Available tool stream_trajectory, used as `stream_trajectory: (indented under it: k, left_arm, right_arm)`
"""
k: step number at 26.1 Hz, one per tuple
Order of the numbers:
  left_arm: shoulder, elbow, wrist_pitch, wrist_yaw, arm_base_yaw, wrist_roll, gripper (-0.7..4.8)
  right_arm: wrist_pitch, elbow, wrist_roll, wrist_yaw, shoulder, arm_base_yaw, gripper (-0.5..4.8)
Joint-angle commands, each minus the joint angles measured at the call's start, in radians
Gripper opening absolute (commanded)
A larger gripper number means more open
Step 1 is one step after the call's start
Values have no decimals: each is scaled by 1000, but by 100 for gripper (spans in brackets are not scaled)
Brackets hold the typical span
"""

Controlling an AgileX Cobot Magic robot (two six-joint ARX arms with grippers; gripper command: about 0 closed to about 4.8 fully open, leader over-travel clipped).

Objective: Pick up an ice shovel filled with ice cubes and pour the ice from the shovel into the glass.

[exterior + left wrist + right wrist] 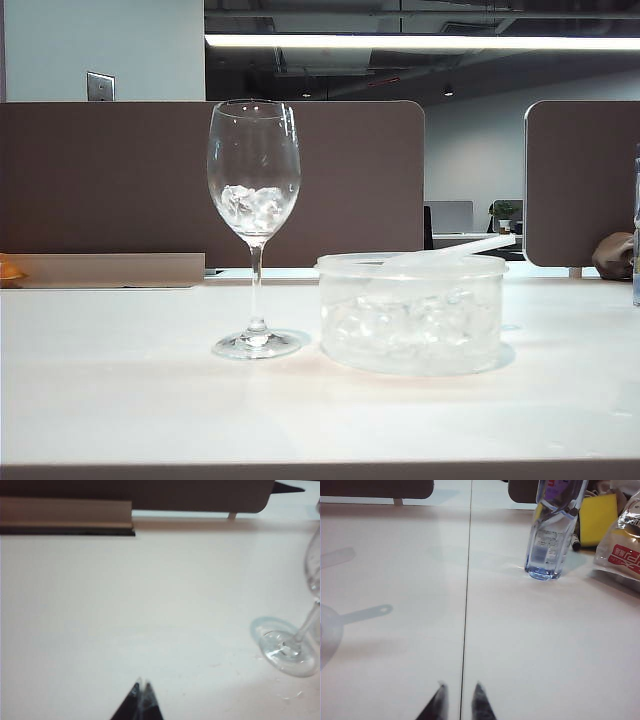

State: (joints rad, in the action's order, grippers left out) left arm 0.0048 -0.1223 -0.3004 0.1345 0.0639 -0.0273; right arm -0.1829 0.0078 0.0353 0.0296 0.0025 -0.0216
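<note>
The glass stands upright left of the table's middle, with ice cubes low in its bowl. To its right the ice shovel lies across the rim of a round plastic tub that holds more ice cubes. Neither gripper shows in the exterior view. My left gripper hangs shut and empty over bare table, well apart from the glass's foot. My right gripper stands open with nothing between its fingers, far from the shovel's handle.
A water bottle, a yellow sponge and a plastic packet sit at the table's right end. Brown partition panels run along the back edge. A seam crosses the tabletop.
</note>
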Motion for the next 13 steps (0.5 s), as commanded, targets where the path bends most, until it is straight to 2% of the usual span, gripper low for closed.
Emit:
stream_trajectory:
  k: [1, 4, 13]
  left_arm:
    - [1, 28, 30, 0, -18, -16, -5]
    - [1, 51, 32, -13, -21, -12, -5]
    - [1, 94, 55, -135, -21, -6, -5]
  right_arm:
    - [0, -7, 2, -4, 0, 1, 72]
    - [1, -7, 2, -3, 0, 1, 72]
    - [0, -7, 2, -4, 0, 1, 72]
